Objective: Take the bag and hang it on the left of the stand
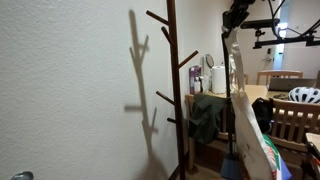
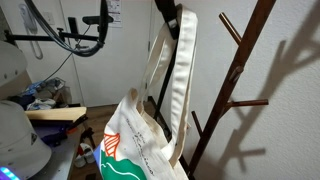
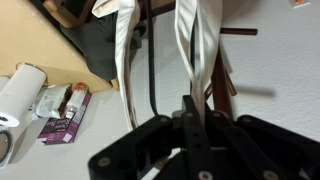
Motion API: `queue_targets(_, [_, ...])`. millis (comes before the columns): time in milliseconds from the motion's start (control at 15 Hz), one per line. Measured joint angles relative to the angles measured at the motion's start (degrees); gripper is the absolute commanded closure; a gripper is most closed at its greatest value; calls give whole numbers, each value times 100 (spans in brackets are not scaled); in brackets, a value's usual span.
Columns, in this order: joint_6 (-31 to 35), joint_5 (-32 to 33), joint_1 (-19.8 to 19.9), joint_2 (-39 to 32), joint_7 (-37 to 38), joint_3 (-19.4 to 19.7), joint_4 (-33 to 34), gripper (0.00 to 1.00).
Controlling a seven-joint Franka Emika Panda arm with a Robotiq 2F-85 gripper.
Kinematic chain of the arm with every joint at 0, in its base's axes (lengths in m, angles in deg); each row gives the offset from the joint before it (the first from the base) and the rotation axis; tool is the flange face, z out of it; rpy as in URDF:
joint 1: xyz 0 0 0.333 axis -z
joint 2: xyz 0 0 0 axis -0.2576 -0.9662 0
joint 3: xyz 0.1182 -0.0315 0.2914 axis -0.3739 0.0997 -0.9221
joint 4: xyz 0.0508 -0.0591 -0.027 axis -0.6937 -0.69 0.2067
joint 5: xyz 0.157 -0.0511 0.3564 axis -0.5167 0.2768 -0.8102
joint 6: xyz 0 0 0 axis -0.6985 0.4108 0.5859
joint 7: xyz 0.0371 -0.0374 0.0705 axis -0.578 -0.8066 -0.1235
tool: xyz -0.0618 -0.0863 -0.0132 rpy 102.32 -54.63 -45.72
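The cream canvas bag (image 1: 252, 135) hangs by its long handles from my gripper (image 1: 236, 18), held high in the air to the right of the stand (image 1: 174, 80). In an exterior view the bag (image 2: 140, 140) shows its green and orange print, and my gripper (image 2: 172, 20) is shut on the handles just left of the dark brown stand (image 2: 235, 80). In the wrist view the cream handles (image 3: 195, 50) run between my closed fingers (image 3: 190, 110), with the stand's pegs (image 3: 235, 32) behind them.
A wooden table (image 1: 255, 95) with a paper roll (image 1: 218, 78) and a helmet (image 1: 304, 95) stands behind, with light wooden chairs (image 1: 295, 120). A dark green garment (image 1: 205, 118) hangs at the table. A white wall is on the stand's side. Cables and clutter (image 2: 50, 95) lie behind.
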Motion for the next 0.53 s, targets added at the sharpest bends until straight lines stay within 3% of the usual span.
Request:
queue_targets(200, [-294,56,27,-28,75,-116,-2,97])
queue_targets(533, [-2140,375,49,188,363,-667,1043,97])
